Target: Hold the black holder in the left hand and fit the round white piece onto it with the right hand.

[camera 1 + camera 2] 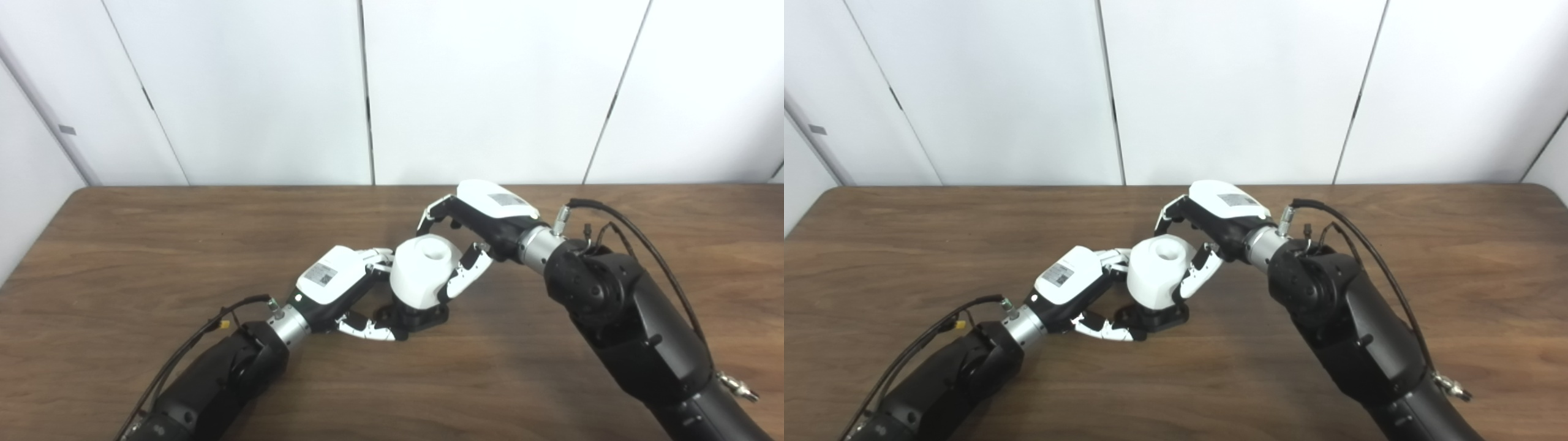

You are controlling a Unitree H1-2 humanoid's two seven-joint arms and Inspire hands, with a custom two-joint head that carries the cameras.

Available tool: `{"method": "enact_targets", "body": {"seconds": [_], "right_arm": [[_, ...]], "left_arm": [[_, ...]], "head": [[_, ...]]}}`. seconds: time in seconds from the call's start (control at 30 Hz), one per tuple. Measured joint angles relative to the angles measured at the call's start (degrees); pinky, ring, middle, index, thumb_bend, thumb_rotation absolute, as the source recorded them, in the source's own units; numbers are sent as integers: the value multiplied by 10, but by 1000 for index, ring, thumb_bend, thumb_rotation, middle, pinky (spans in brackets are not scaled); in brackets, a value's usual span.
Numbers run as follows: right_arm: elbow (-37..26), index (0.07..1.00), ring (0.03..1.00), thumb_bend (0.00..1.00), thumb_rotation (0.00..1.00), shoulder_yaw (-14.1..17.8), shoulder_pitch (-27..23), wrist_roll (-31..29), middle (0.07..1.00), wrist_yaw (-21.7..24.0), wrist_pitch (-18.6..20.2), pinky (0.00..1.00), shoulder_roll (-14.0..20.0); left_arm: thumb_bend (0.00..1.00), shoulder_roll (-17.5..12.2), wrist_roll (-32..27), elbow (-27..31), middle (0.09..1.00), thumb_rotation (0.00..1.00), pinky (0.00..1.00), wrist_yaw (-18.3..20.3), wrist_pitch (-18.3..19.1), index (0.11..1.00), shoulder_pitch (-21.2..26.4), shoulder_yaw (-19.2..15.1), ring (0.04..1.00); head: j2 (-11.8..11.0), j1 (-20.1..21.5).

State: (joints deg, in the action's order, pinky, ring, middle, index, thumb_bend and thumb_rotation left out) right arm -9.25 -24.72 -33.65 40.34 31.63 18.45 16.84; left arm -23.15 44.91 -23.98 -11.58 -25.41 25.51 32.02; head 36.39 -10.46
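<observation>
The round white piece point(421, 272) has a hollow in its top and stands on the black holder point(421, 318), which rests on the brown table point(184, 245) near the middle. My left hand point(343, 288) comes in from the lower left and its fingers close around the holder's base from the left. My right hand point(471, 233) comes in from the right and is shut on the white piece, with fingers behind it and the thumb on its right side. In the right eye view the piece point(1157, 272) sits on the holder point(1154, 318) the same way.
The table's far edge meets a white panelled wall point(367, 92). My two forearms cross the near part of the table on the lower left and lower right. Nothing else lies on the table.
</observation>
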Motion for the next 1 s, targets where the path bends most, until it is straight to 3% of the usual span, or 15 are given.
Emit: {"method": "enact_targets", "body": {"seconds": [0.43,0.63,1.0], "right_arm": [[19,481,792,523,139,0,-8,-3,767,-2,-13,711,-13],[25,481,805,524,137,-1,-8,-2,766,-9,-22,768,-17],[34,481,796,524,138,-16,-11,8,781,-19,-45,700,-16]], "left_arm": [[523,0,0,0,806,75,714,0,2,485,0,0,841],[524,0,0,0,802,74,707,0,3,485,0,-1,835],[524,-1,0,6,814,75,717,2,12,485,-3,-1,845]], "head": [[4,-4],[4,-4],[8,-7]]}}
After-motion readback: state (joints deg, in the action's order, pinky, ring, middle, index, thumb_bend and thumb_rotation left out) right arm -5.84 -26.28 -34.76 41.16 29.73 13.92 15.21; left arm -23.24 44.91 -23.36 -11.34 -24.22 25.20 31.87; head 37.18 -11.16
